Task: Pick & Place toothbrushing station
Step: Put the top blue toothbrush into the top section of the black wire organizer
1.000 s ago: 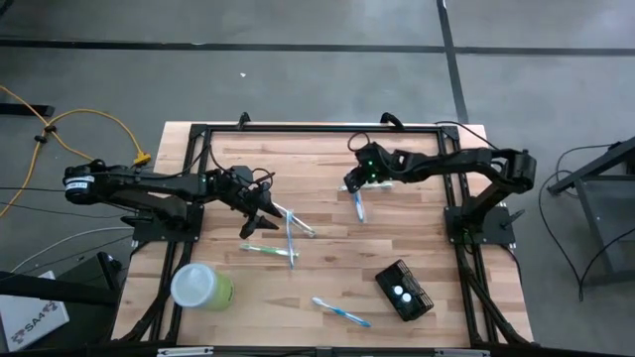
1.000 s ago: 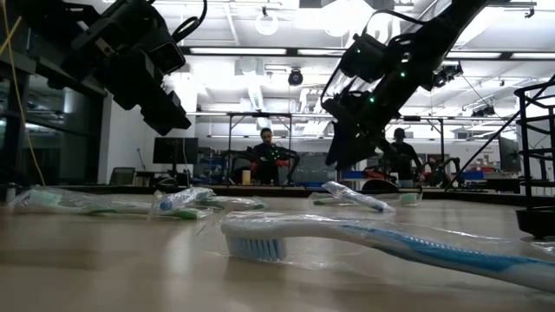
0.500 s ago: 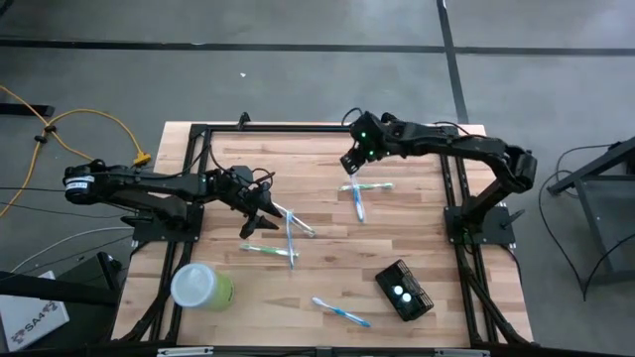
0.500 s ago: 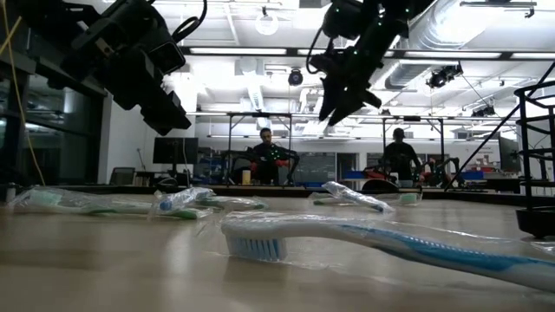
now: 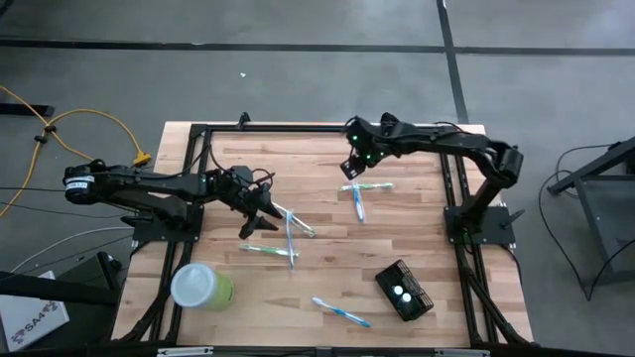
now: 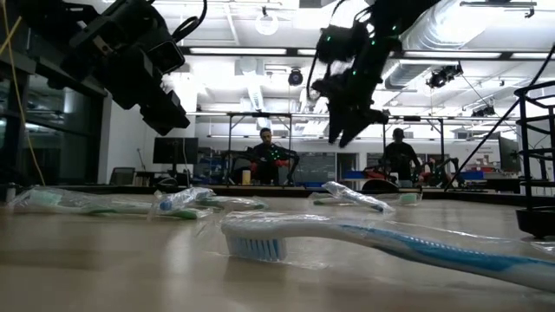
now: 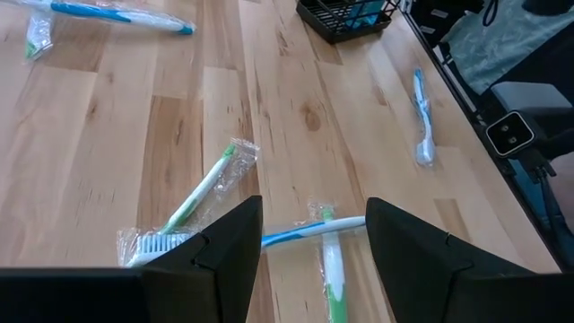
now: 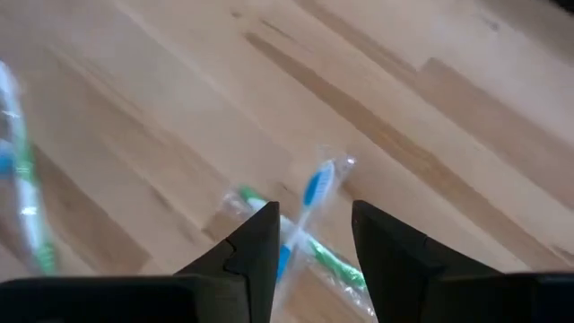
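Note:
The black wire-mesh holder [image 5: 404, 291] stands on its base near the table's near right; it also shows in the left wrist view [image 7: 345, 13]. Wrapped toothbrushes lie flat on the wood. Two lie crossed [image 5: 359, 191] at the far right, and they also show in the right wrist view [image 8: 309, 193]. Others lie at the middle [image 5: 290, 226], also seen in the left wrist view [image 7: 305, 231]. One lies near the front edge [image 5: 340, 311]. My left gripper [image 5: 260, 210] [image 7: 314, 251] hovers open just left of the middle toothbrushes. My right gripper [image 5: 352, 164] [image 8: 309, 242] hangs open, well above the crossed pair.
A lime-green cup [image 5: 201, 286] with a whitish lid stands at the near left. One more wrapped toothbrush [image 5: 268, 251] lies left of the table's middle. Black frame rails [image 5: 317, 127] border the table. People sit in the room behind [image 6: 264, 156].
My right gripper has risen from the crossed toothbrushes and drawn back toward the table's far edge, turning as it went; the green toothbrush now shows lying across the blue one. My left gripper has kept still.

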Controlling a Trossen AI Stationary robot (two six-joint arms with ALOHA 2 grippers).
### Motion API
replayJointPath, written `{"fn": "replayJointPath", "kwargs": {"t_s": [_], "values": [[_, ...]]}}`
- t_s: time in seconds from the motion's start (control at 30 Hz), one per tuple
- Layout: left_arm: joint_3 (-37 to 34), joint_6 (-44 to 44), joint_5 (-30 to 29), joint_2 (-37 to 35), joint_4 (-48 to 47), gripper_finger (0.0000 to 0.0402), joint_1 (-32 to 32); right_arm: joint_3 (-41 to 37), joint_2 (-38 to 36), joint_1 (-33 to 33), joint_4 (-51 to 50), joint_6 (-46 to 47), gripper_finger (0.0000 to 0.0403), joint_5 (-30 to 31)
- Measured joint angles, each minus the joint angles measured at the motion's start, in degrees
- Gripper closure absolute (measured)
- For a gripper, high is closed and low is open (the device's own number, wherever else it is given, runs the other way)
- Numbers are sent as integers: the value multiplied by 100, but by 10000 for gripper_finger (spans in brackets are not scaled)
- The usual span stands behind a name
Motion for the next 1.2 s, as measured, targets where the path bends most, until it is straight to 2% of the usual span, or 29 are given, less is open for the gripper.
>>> {"fn": "replayJointPath", "kwargs": {"t_s": [0.23,0.47,1.2], "values": [[2,0,3,0,-1,206,-118,-1,456,54,-15,7,270,-28],[2,0,2,0,-2,206,-244,-1,589,54,-44,99,270,-401],[2,-5,0,0,0,206,-286,-1,754,194,-226,269,270,-128]]}}
